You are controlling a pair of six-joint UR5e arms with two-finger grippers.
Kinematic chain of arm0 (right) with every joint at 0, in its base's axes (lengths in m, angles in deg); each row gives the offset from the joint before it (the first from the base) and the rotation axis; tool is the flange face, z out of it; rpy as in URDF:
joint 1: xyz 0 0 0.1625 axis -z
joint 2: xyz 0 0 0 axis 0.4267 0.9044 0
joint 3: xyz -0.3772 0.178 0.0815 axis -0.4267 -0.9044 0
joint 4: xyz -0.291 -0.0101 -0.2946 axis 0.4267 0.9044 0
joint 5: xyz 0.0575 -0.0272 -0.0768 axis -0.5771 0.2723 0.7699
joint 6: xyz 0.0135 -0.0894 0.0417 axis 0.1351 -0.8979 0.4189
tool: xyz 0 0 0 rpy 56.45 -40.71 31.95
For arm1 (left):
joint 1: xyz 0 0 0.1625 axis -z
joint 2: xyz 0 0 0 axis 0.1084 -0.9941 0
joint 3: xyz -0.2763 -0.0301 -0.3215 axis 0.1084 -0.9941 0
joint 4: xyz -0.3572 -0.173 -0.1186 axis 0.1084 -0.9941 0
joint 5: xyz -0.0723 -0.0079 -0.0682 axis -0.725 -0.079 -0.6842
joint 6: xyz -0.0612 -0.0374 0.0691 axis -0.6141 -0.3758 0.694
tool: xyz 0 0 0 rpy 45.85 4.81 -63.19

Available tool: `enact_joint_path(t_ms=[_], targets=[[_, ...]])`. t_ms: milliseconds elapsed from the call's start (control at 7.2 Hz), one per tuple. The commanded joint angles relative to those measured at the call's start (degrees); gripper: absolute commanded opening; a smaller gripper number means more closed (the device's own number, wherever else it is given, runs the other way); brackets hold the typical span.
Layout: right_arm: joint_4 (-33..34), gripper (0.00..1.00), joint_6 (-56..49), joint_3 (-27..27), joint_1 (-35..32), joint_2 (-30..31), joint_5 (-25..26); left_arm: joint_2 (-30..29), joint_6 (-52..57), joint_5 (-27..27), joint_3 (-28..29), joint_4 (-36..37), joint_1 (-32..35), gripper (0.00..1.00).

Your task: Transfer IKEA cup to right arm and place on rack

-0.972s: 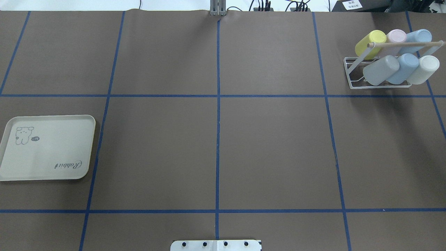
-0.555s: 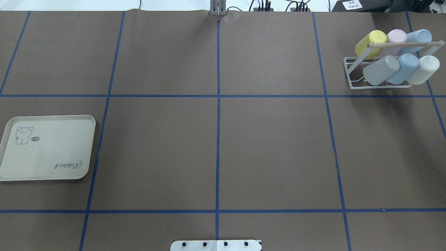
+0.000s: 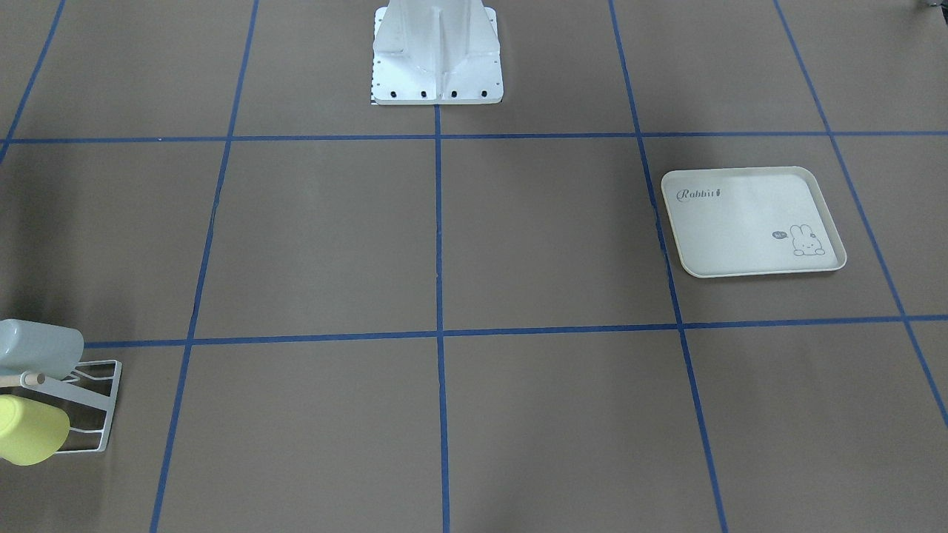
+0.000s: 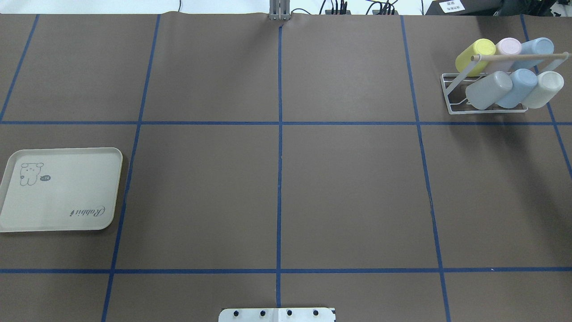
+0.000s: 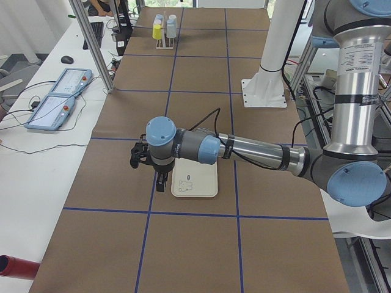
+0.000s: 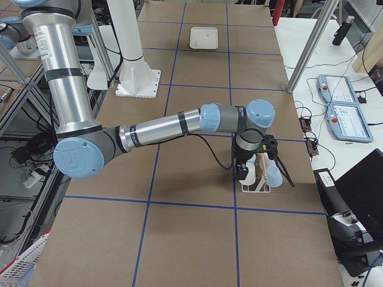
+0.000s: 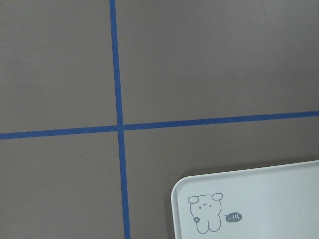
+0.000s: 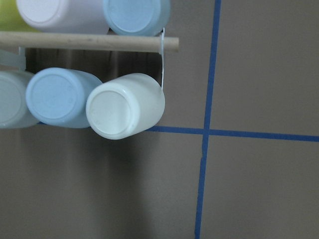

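Cream cup (image 8: 124, 105) sits on the rack (image 8: 75, 41) below the right pincer (image 6: 243, 173); cannot tell whether it or the left pincer (image 5: 160, 182) is open.

Rack (image 4: 452, 112): white wire, wooden dowel (image 4: 518, 57) across top; far right corner.
Cups (image 4: 489, 89): six, tilted on prongs; yellow, pink, blue behind; grey, blue, white in front.
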Motion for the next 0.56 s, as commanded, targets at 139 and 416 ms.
enact_joint_path(t_ms=[139,416], targets=[[-2.9,1.0,0.0,-0.9,0.6,2.9,0.7,1.4,-0.5,1.8,-0.3,-0.3,-0.4,1.0],[-4.9,1.0,0.0,-0.9,0.6,3.2,0.7,1.3,-0.5,1.8,-0.6,-0.2,-0.5,1.0]])
